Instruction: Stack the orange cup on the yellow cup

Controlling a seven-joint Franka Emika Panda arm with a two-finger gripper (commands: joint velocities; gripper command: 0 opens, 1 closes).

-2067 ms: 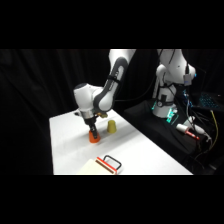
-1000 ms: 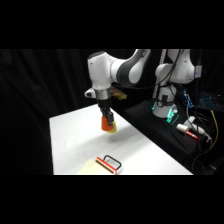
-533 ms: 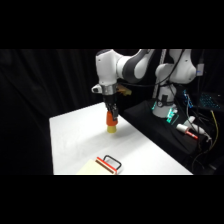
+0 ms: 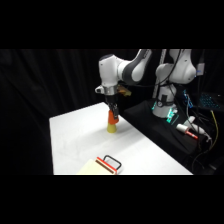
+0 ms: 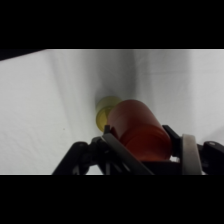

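- The tabletop (image 4: 75,135) fills the lower middle of the side view, a white slab running from centre frame down to the bottom edge, black drape all around it.
- The white arm (image 4: 132,70) sweeps in from the upper right, bends at centre top and points straight down at the tabletop's far part.
- The hand (image 4: 113,114) hangs just above centre frame, clamped on the orange cup (image 4: 113,119); in the wrist view the cup (image 5: 137,127) sits between the black fingers (image 5: 172,137) at lower centre.
- The orange cup is above and a little to one side of the yellow cup (image 4: 112,128) (whether it rests on it or is just shy, I cannot tell).
- In the wrist view, the yellow cup (image 5: 104,112) peeks out at the orange one's upper left, standing on the white surface.
- A flat orange-and-black object (image 4: 109,163) lies near the bottom edge, well apart from the cups.
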